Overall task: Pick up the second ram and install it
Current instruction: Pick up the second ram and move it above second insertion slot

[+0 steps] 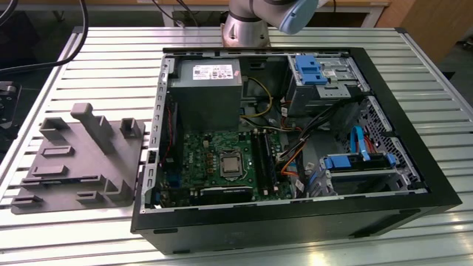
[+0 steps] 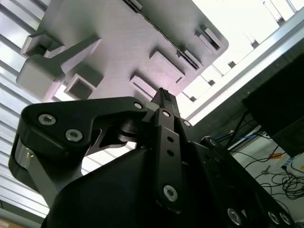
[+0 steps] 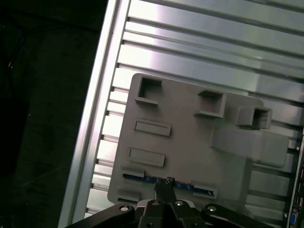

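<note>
The second ram [image 3: 190, 186] shows in the first wrist view as a thin dark and blue strip standing on edge in a slot of the grey moulded tray [image 3: 185, 142]. My gripper [image 3: 164, 184] hangs well above the tray, over the middle of that strip, its two dark fingers pressed together with nothing between them. In the second wrist view the gripper [image 2: 161, 95] points down at the tray [image 2: 118, 38]. The exterior view has the tray [image 1: 74, 166] on the table at the exterior view's left of the open computer case [image 1: 296, 221].
Inside the case lie the green motherboard [image 1: 210, 158] with long black sockets [image 1: 263, 160], a grey power supply [image 1: 205, 88], blue drive brackets [image 1: 310, 69] and loose cables [image 1: 296, 149]. Upright posts [image 1: 92, 124] rise from the tray. The slatted metal table [image 1: 111, 55] carries everything.
</note>
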`<action>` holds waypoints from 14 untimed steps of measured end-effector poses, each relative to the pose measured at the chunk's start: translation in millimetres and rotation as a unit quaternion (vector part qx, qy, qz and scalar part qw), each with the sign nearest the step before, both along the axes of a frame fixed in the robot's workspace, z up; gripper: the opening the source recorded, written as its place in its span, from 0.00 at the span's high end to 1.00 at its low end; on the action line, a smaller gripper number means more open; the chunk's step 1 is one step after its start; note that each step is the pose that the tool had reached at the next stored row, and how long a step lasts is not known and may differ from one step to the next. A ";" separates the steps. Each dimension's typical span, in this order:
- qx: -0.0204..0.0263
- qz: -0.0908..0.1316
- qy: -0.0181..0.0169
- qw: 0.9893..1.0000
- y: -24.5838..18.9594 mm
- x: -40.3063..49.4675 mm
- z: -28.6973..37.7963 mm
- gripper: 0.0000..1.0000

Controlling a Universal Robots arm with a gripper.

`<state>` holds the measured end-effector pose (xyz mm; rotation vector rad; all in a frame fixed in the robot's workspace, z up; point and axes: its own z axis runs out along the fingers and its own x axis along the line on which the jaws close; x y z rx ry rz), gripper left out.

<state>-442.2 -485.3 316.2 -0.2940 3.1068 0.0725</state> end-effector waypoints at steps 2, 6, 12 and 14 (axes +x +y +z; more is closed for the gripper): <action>0.000 0.006 0.000 1.000 0.0 0.0 0.0 0.89; 0.000 0.017 0.000 1.000 0.0 0.0 0.0 0.89; 0.000 0.033 0.000 0.999 0.0 0.0 0.0 0.89; 0.000 0.039 0.000 0.999 0.0 0.0 0.0 0.89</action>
